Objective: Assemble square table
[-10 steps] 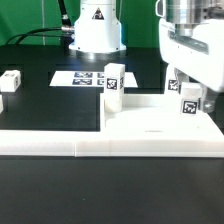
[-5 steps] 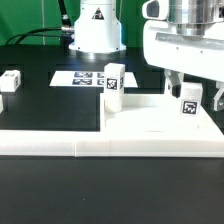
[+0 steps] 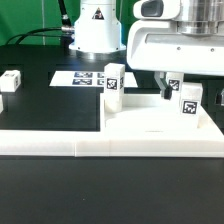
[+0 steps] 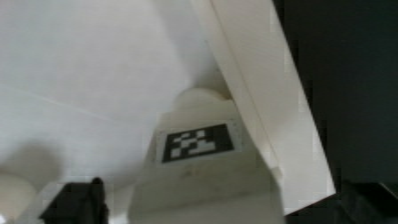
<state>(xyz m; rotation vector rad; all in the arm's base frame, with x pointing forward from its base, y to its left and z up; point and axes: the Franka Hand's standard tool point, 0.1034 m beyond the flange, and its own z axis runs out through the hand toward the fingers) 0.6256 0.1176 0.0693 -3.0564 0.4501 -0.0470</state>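
The white square slab (image 3: pixel 150 125) lies flat on the black table at the exterior view's right. One white tagged leg post (image 3: pixel 113 82) stands upright at its far left corner. Another leg post (image 3: pixel 189 101) stands upright at its far right corner. My gripper (image 3: pixel 186 92) hangs over a nearer right post with a finger on each side. In the wrist view the post (image 4: pixel 199 143) with its tag sits between my dark fingers (image 4: pixel 71 203), with a gap on both sides, so the gripper (image 4: pixel 214 205) is open. Another leg post (image 3: pixel 10 80) lies apart at the far left.
A long low white border rail (image 3: pixel 60 146) runs along the front of the slab. The marker board (image 3: pixel 80 77) lies flat behind the left post. The robot's white base (image 3: pixel 97 30) stands at the back.
My hand has turned over the nearer right leg post, so its body now shows broad and reaches further to the exterior view's left. The post and its tag have not moved.
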